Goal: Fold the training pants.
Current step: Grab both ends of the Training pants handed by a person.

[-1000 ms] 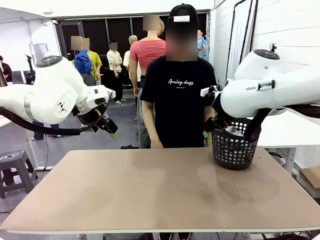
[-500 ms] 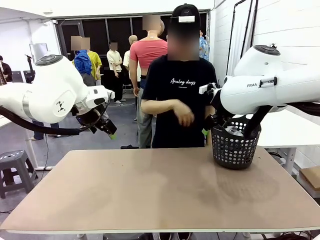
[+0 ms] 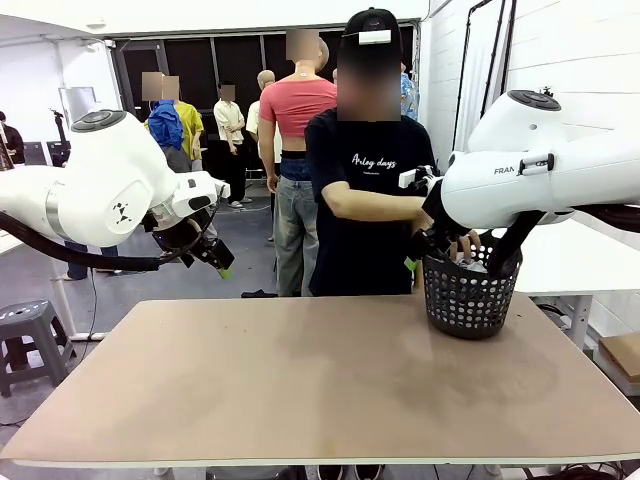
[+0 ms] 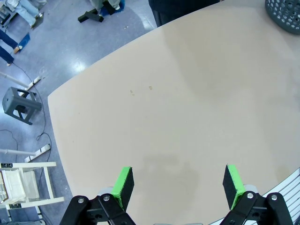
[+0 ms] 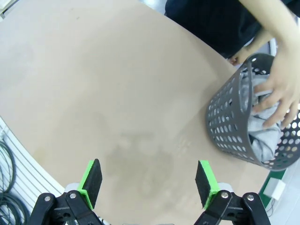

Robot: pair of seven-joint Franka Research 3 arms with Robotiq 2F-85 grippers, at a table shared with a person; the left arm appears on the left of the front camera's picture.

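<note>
Evidently the training pants (image 5: 258, 140) lie bunched in the basket (image 5: 229, 126), right of frame, under the person's hand (image 5: 281, 89), so my left end effector (image 4: 177, 183) and right end effector (image 5: 149, 180) hover agape, empty.

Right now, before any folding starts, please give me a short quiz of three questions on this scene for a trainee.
1. How do the jaws of the left gripper and the right gripper stand?
2. True or false: the pants lie spread on the table.
3. What reaches into the basket? A) the left gripper B) the right gripper C) a person's hand

Key:
1. Open, holding nothing.
2. False: they sit bunched in the basket.
3. C.
</note>
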